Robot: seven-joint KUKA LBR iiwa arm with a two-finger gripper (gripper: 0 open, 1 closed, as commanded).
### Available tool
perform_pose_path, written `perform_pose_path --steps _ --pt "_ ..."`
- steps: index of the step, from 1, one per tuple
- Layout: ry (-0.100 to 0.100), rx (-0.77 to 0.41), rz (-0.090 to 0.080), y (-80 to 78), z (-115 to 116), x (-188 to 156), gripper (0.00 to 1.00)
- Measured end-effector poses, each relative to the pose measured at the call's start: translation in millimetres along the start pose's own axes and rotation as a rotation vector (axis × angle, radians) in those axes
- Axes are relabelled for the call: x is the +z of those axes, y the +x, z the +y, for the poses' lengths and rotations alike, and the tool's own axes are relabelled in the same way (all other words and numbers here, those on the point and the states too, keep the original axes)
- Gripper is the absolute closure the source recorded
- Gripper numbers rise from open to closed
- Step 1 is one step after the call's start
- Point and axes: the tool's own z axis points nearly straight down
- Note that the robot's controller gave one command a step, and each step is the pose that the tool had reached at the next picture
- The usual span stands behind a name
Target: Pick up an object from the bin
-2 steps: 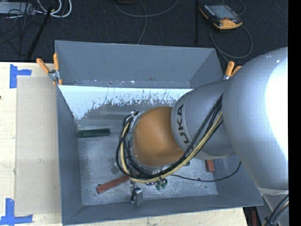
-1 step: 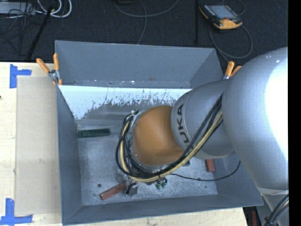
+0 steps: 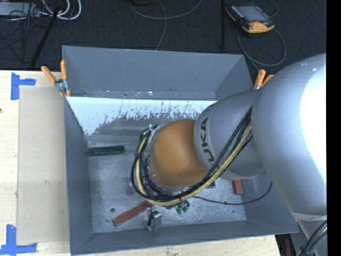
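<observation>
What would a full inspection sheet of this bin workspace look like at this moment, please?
Surface: grey bin floor, scuffed and speckled.
Job's things: red-brown stick lying near the front wall; dark green bar at the left; small red-brown block at the right, beside the arm.
Clutter: nothing seen.
Grippers: gripper low in the bin by the stick's right end, below the orange wrist cover; contact with the stick cannot be told.
Cables: yellow and black cables loop round the wrist cover.
Surroundings: dark floor behind the bin, with orange-and-black devices and loose wires.
</observation>
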Motion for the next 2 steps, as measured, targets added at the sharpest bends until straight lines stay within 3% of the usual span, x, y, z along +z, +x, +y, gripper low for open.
perform_pose_path --steps 1,2 --pt "-0.001 0.001 0.002 0.9 0.2 0.6 1.0" --pt "0.003 -0.13 -0.007 -19.2 -38.8 -154.6 1.0"
